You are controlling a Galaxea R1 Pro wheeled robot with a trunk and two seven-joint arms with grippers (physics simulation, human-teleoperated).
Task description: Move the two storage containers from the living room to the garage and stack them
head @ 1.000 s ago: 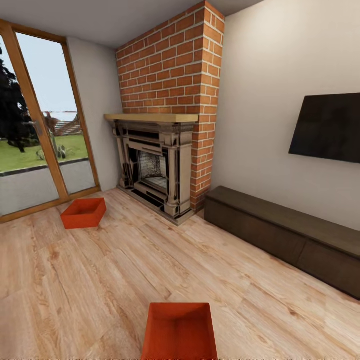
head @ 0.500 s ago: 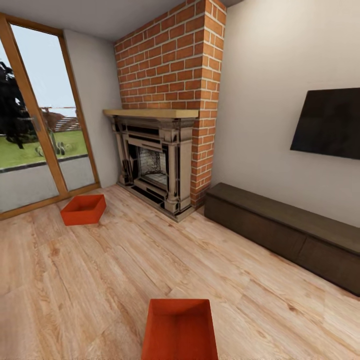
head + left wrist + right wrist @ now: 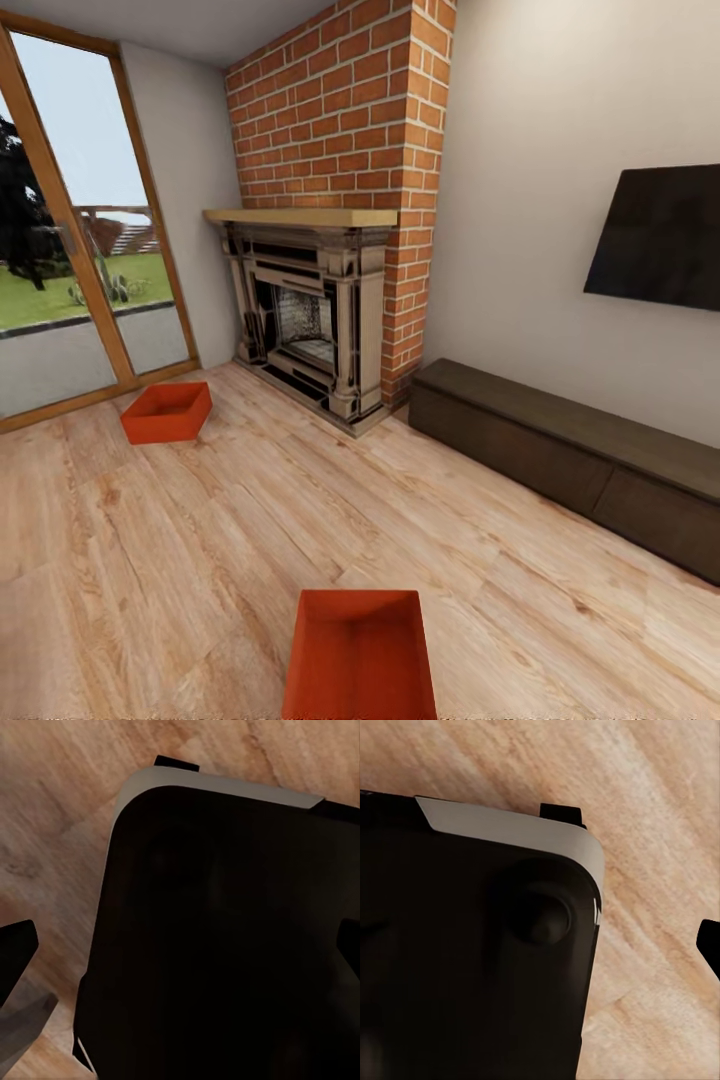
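Light wood plank flooring [image 3: 250, 520] spreads across the living room, with a red brick fireplace [image 3: 335, 250] in the corner, a glass door [image 3: 70, 240] to its left, and a black TV [image 3: 660, 240] on the wall above a long low dark cabinet [image 3: 570, 450]. One red-orange storage container [image 3: 167, 411] sits on the planks near the glass door; the second container [image 3: 358, 655] lies at the head view's lower edge, well apart from the first. Both wrist views look down past a dark robot body [image 3: 225, 937] onto planks; whether either gripper's jaws are apart or together cannot be told.
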